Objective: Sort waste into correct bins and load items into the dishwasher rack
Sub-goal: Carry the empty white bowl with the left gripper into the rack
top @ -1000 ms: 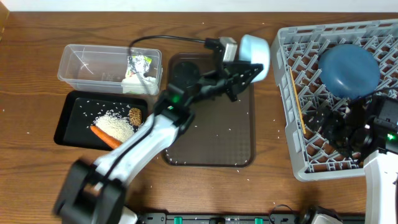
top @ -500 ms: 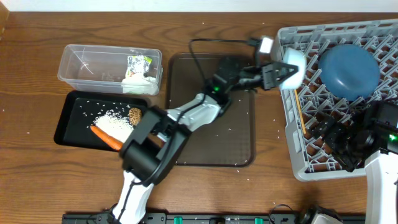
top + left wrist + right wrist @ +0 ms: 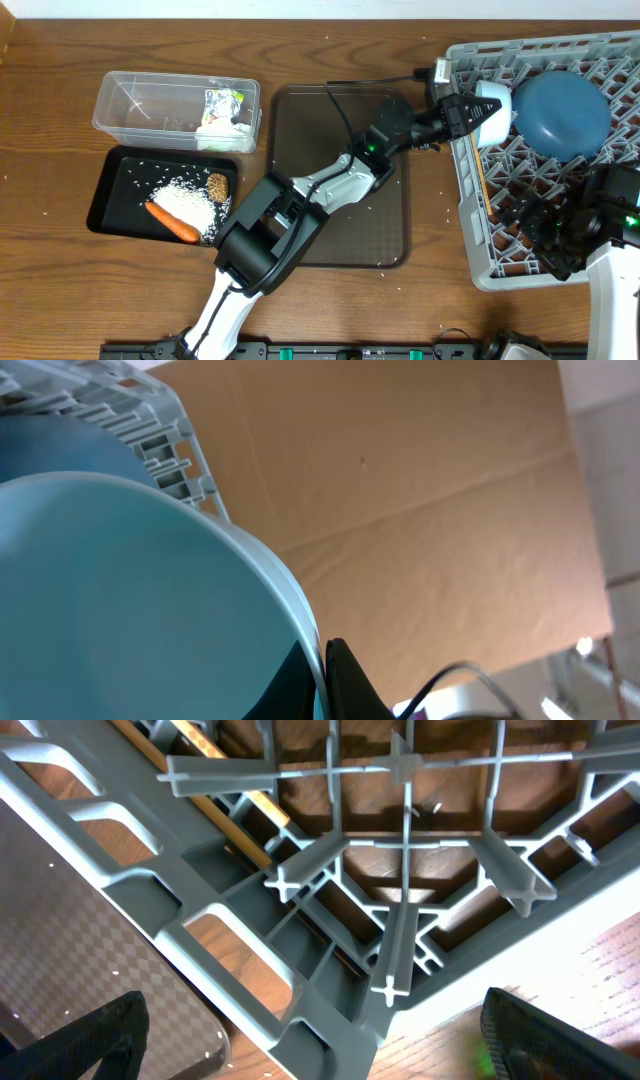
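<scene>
Grey rack on the right has the dark blue dish in it, with chopsticks along its left edge. Left gripper is clamped on the white bowl, tipped sideways over the rack's left side, right beside the dish. Right gripper hangs over the rack's near part, jaws wide apart, holding nothing. Carrot and rice sit in the black tray.
</scene>
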### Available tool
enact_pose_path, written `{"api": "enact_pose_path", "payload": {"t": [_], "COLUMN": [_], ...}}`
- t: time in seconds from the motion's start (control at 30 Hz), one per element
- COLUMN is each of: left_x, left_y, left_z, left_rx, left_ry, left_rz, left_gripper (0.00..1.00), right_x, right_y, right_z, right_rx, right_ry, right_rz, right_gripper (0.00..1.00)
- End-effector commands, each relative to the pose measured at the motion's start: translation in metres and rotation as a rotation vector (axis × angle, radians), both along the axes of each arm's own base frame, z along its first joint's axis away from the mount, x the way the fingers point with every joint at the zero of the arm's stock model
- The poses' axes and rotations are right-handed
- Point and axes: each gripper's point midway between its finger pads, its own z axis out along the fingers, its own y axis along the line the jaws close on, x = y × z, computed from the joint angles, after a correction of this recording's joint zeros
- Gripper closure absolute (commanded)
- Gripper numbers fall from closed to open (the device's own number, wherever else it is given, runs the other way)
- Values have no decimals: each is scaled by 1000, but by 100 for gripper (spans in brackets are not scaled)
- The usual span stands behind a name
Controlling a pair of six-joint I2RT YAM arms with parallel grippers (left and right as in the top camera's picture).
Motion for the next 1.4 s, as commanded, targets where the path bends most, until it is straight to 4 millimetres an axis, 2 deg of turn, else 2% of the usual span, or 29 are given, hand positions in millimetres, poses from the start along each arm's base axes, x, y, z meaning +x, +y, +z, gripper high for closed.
{"api": "enact_pose_path", "payload": {"t": [0.0, 0.3, 0.47, 0.53, 0.63, 0.7, 0.77, 0.8, 0.83, 0.93, 1.03, 1.13, 1.37], "left_x": [14, 17, 20, 20, 20, 21, 21, 21, 22, 20, 21, 21, 28], "left_y": [-1, -3, -4, -4, -4, -4, -3, -3, -2, -2, 1, 5, 21], "left_z": [-5, -20, -37, -40, -41, -41, -43, -45, -48, -61, -83, -94, -88], "left_rx": [-46, -82, -87, -94, -90, -90, -82, -76, -64, -12, 76, 122, 125], "left_ry": [109, 168, 226, 244, 234, 234, 239, 242, 251, 274, 295, 294, 270], "left_rz": [39, 36, 33, 29, 32, 33, 27, 23, 16, -9, -29, -46, -87], "left_gripper": [93, 92, 92, 89, 79, 67, 49, 36, 19, 2, 2, 2, 2], "right_x": [-2, -2, -3, -3, -2, -3, -3, -3, -3, -2, -2, -2, -1], "right_y": [-3, -2, -2, -2, -2, -2, -2, -2, -2, -2, -2, -2, -3], "right_z": [0, 0, 0, 0, 0, 0, 0, 0, 0, 0, 0, 0, 1], "right_rx": [-6, -6, -7, -7, -7, -7, -8, -9, -10, -12, -12, -13, -15], "right_ry": [5, 5, 7, 7, 7, 7, 7, 6, 5, 4, 4, 3, -1], "right_rz": [-19, -18, -10, -8, -8, -8, -7, 0, 3, 10, 10, 10, 10], "right_gripper": [1, 1, 1, 1, 1, 1, 1, 1, 1, 1, 1, 1, 1]}}
